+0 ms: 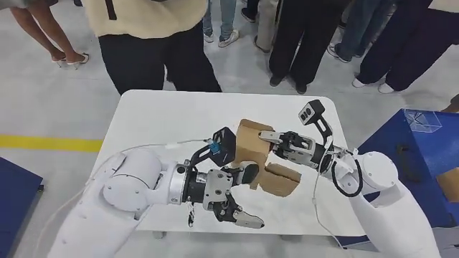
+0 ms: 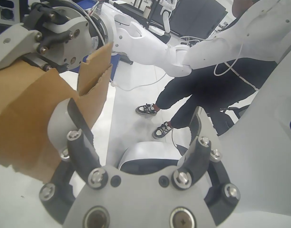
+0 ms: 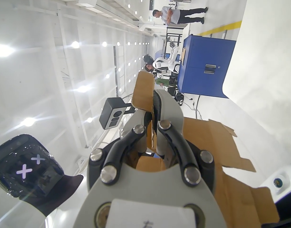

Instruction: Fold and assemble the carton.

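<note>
A brown carton (image 1: 259, 159), partly folded with loose flaps, is held above the white table (image 1: 165, 118) near its middle. My right gripper (image 1: 275, 137) is shut on the carton's upper flap; in the right wrist view its fingers (image 3: 170, 110) pinch the cardboard edge (image 3: 144, 91), and the carton (image 3: 207, 138) spreads beyond them. My left gripper (image 1: 247, 195) stands wide open at the carton's near side. In the left wrist view one finger (image 2: 73, 117) lies against the carton (image 2: 24, 119) while the other finger (image 2: 197, 122) hangs free. The right gripper (image 2: 41, 43) shows there at the carton's top.
Several people stand close along the table's far edge (image 1: 215, 93). A blue cabinet (image 1: 401, 150) is just past the table's right side. Bare table surface (image 1: 143, 136) lies to the left of the carton.
</note>
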Controlling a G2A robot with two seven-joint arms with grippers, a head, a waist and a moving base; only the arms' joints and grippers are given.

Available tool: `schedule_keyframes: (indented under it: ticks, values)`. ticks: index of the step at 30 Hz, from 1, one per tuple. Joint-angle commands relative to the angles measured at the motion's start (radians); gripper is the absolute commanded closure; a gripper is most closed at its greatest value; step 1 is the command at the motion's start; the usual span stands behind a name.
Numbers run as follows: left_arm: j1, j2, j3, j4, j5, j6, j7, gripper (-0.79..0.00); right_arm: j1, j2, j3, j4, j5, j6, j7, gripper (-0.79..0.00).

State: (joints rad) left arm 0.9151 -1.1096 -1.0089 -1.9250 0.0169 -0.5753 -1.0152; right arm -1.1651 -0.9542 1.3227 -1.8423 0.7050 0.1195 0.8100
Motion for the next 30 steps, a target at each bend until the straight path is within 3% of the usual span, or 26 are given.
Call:
schedule_keyframes:
  ticks: [1,7,17,26,30]
  values:
    - [0.001,0.001,-0.003,-0.001,-0.001,0.001,-0.001,-0.785,0.0,0.0,0.0,0.0,0.001,-0.001,0.0,0.0]
    - [0.009,0.002,-0.007,-0.008,0.011,0.008,0.012,-0.785,-0.002,-0.002,0.009,0.007,0.023,0.001,-0.033,0.0]
    - [0.122,0.033,-0.121,-0.09,0.095,-0.011,0.028,-0.785,0.029,-0.007,0.057,0.067,0.104,0.036,-0.061,0.0]
    - [0.125,0.034,-0.126,-0.095,0.104,-0.012,0.022,-0.785,0.027,-0.008,0.056,0.067,0.107,0.037,-0.065,0.0]
    - [0.142,0.035,-0.163,-0.113,0.199,-0.029,0.128,-0.785,0.027,-0.02,0.063,0.083,0.278,0.089,-0.152,0.0]
